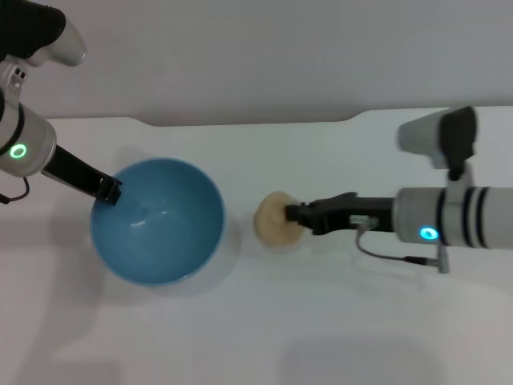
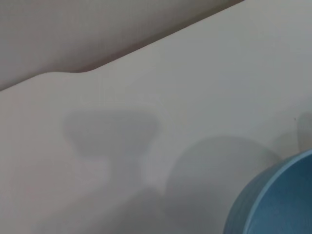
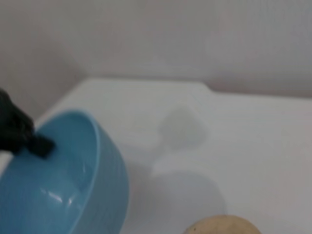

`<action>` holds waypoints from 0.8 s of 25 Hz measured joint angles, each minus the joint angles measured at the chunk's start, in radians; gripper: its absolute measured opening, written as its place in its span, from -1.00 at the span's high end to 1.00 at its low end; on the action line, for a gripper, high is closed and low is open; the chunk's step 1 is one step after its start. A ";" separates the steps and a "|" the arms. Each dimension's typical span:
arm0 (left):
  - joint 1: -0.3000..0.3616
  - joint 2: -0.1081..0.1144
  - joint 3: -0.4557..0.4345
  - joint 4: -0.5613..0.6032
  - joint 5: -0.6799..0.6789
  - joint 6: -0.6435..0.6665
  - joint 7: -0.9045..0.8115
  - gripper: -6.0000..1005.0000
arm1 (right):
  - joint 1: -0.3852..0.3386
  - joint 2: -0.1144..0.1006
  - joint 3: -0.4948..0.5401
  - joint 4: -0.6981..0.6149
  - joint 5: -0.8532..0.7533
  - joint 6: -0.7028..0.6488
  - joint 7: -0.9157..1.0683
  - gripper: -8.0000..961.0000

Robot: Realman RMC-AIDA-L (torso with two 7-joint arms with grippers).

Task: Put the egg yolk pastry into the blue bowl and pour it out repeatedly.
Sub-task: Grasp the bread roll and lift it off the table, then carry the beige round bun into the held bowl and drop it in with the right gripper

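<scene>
Head view, left gripper [image 1: 110, 190]: at the far-left rim of the blue bowl [image 1: 157, 222], dark fingers pinched over the rim edge, one inside and one outside as far as can be made out.
Head view, blue bowl: upright on the white counter [image 1: 264, 321], hollow bare and glossy, rim clamped at the left fingers.
Head view, right gripper [image 1: 292, 213]: reaching in from the right, dark fingers closed against the right side of the egg yolk pastry [image 1: 273, 219].
Head view, egg yolk pastry: at the tips of the right fingers, just beside the bowl's right wall but apart from it, outside the bowl; resting on or held just over the counter cannot be told.
Head view, counter: white, shadows of both arms falling under the bowl and toward the near edge.

Left wrist view, blue bowl [image 2: 273, 200]: only a curved piece of the ribbed outer wall and rim in one corner, close to the left fingers, which are out of sight here.
Left wrist view, counter [image 2: 146, 126]: pale surface with soft grey shadows, rounded far edge against a darker background.

Right wrist view, egg yolk pastry [image 3: 222, 226]: pale tan top just showing at the frame edge, right at the right fingers, which are not visible here.
Right wrist view, blue bowl [image 3: 63, 180]: ahead of the right fingers, beyond the pastry, glossy inside with small highlights.
Right wrist view, left gripper [image 3: 29, 141]: dark fingers hooked on the bowl's far rim.
Right wrist view, counter [image 3: 219, 146]: white, with a faint shadow between bowl and pastry.
</scene>
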 joint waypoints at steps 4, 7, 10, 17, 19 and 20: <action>-0.006 -0.001 0.001 0.014 0.001 0.000 0.001 0.96 | -0.071 -0.014 0.208 -0.048 -0.149 -0.111 0.000 0.96; -0.014 -0.002 0.014 0.034 0.001 0.007 0.002 0.96 | -0.123 -0.015 0.373 -0.099 -0.273 -0.194 0.003 0.96; -0.027 -0.002 0.028 0.062 0.001 0.014 0.002 0.96 | -0.168 -0.012 0.513 -0.151 -0.367 -0.274 0.008 0.97; -0.054 -0.008 0.114 0.095 -0.006 0.029 -0.012 0.96 | -0.197 -0.006 0.645 -0.238 -0.432 -0.423 0.006 0.98; -0.068 -0.010 0.150 0.101 -0.008 0.030 -0.029 0.96 | -0.190 -0.003 0.643 -0.256 -0.439 -0.439 0.006 0.98; -0.075 -0.011 0.170 0.104 -0.010 0.032 -0.041 0.96 | -0.185 0.003 0.640 -0.270 -0.449 -0.446 0.006 0.98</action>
